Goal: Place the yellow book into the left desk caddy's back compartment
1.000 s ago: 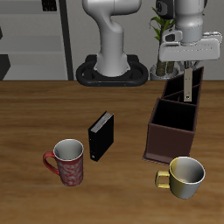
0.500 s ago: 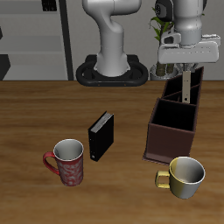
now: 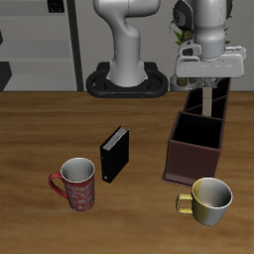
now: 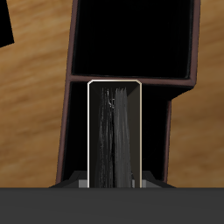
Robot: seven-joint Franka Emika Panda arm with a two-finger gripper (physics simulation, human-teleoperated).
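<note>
My gripper [image 3: 206, 85] is shut on the yellow book [image 3: 205, 100], a thin pale slab that hangs nearly upright below the fingers. It is held above the left desk caddy [image 3: 190, 159], a long maroon box with black inner sections, over the part of the box farther back from its front end. I cannot tell whether the book's lower edge is inside the rim. In the wrist view the book [image 4: 114, 131] shows edge-on between my fingertips, with my gripper [image 4: 114, 180] around it and the caddy's maroon wall [image 4: 70, 61] and dark compartments beneath.
A black book [image 3: 115, 154] stands upright near the table's middle. A red mug [image 3: 77, 183] sits near the front edge. A yellow mug [image 3: 208, 198] sits just in front of the caddy. The robot's base [image 3: 125, 81] and a plant [image 3: 183, 35] are at the back.
My gripper has shifted slightly sideways over the caddy with the book in it. The book now hangs straighter than before.
</note>
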